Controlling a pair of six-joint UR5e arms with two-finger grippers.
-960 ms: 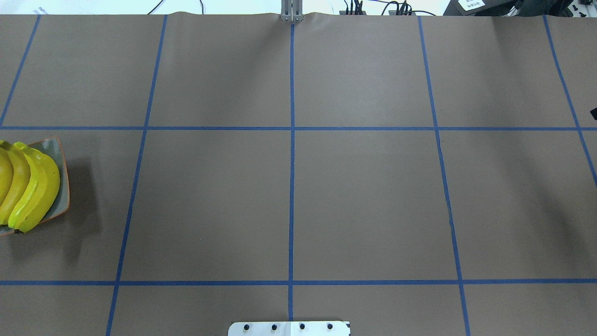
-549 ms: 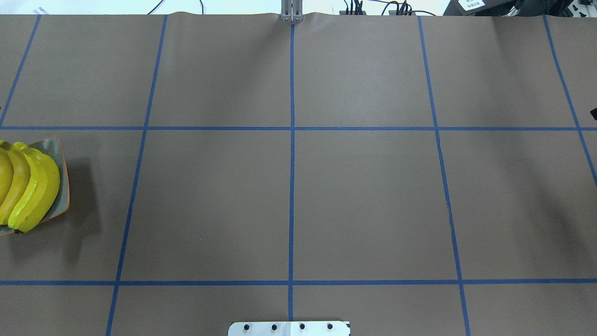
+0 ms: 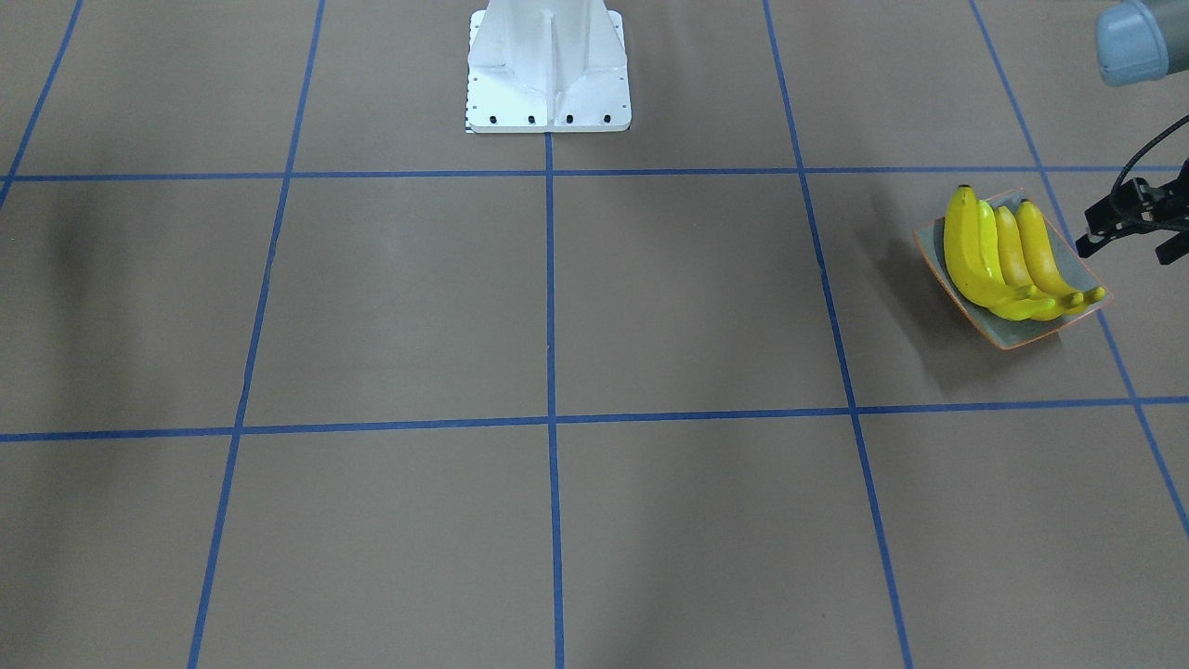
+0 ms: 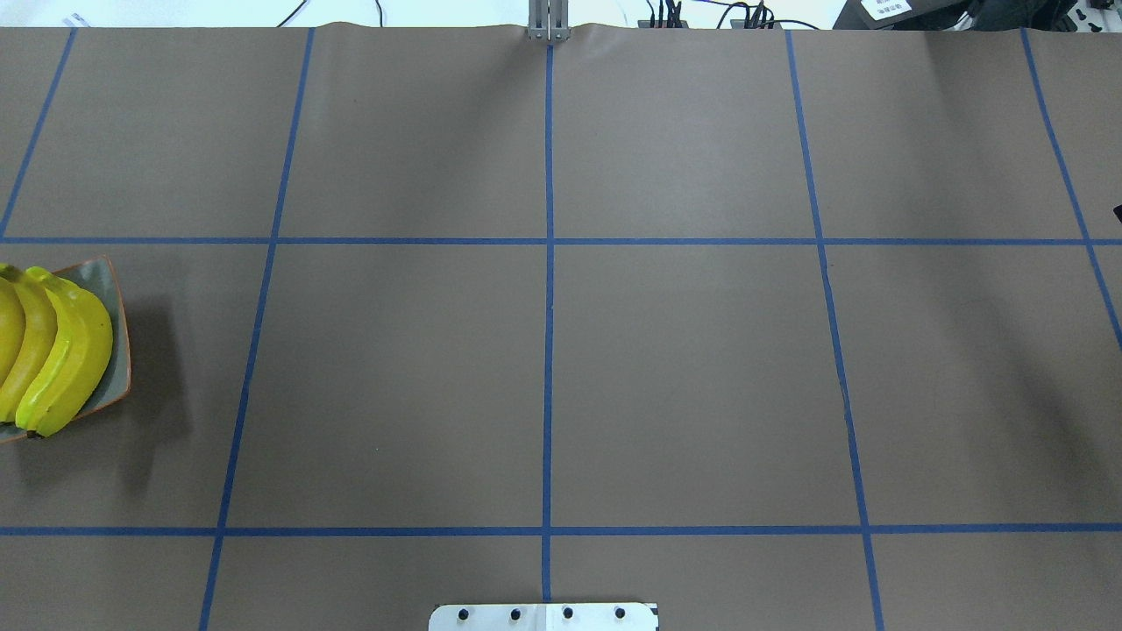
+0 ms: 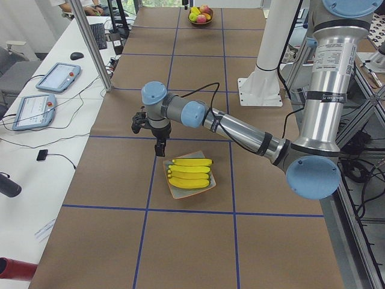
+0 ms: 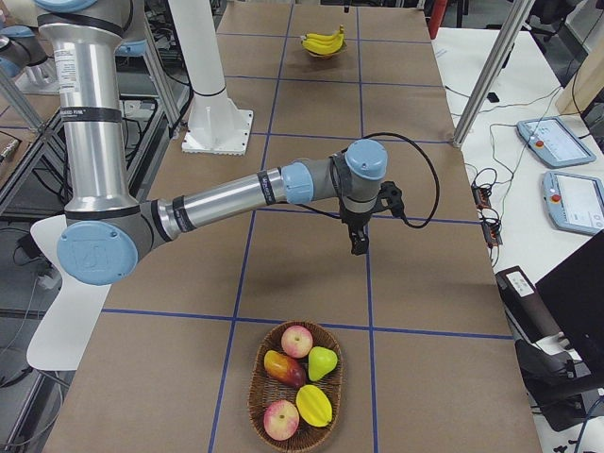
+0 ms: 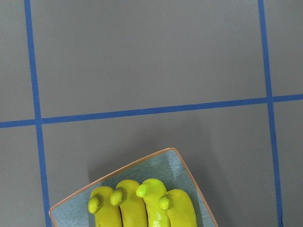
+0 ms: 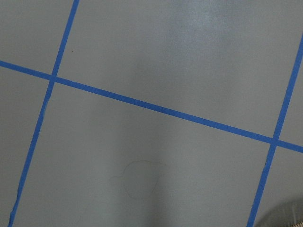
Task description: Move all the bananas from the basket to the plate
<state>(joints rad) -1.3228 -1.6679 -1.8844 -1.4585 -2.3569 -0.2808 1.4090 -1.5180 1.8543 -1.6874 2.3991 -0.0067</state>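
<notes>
All four bananas (image 3: 999,265) lay side by side on the plate (image 3: 1022,333) at the right of the front view. Packed parallel they fitted inside its rim, so the transfer looked finished. The basket (image 6: 260,396), low in the right side view, held only other fruit. The left arm (image 5: 234,127) hung beside the plate and above it, probably so as not to knock the fruit. Its jaws carried nothing, and they stood wide open. The right arm (image 6: 226,196) hovered over bare counter (image 4: 684,377), apart from the basket. Its jaws looked empty too, and fully open.
</notes>
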